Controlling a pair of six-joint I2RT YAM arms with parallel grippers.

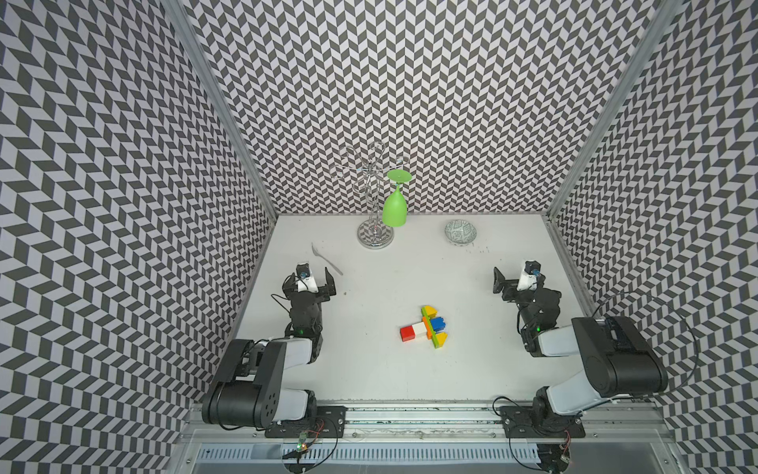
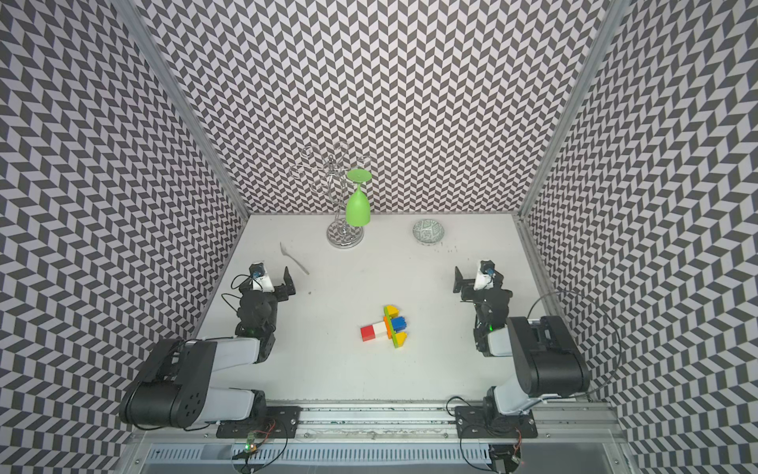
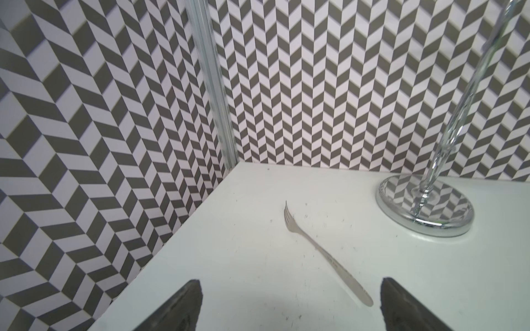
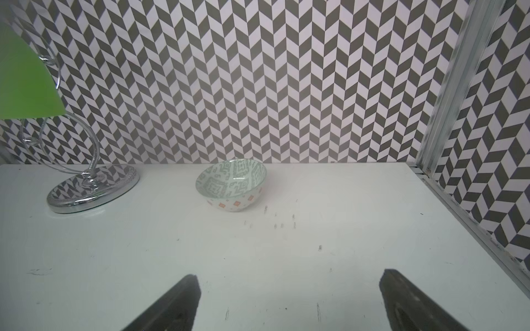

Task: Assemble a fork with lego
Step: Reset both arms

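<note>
**A:** What is taking up the white table [image 1: 369,369]?

**B:** The two arms are reaching in from 6 o'clock. The left gripper [image 1: 308,277] is hovering at 10 o'clock with its jaws standing wide apart and gripping nothing. The right gripper [image 1: 519,275] is hovering at 2 o'clock, also spread wide and empty.

**A:** And along the back?

**B:** A chrome wire rack [image 1: 375,238] is standing at about 12 o'clock. A green glass [image 1: 394,209] is hanging upside down from it. A patterned bowl [image 1: 461,234] is sitting at 1 o'clock.

**A:** Where is the lego fork [image 1: 426,328] lying?

**B:** It is lying flat near the table's middle, well apart from both grippers. Its red-and-white handle is pointing to 9 o'clock and its prongs to 3 o'clock.

**A:** Anything smaller?

**B:** A thin pale fork [image 1: 326,258] is lying at 10 o'clock, just beyond the left gripper.
</note>
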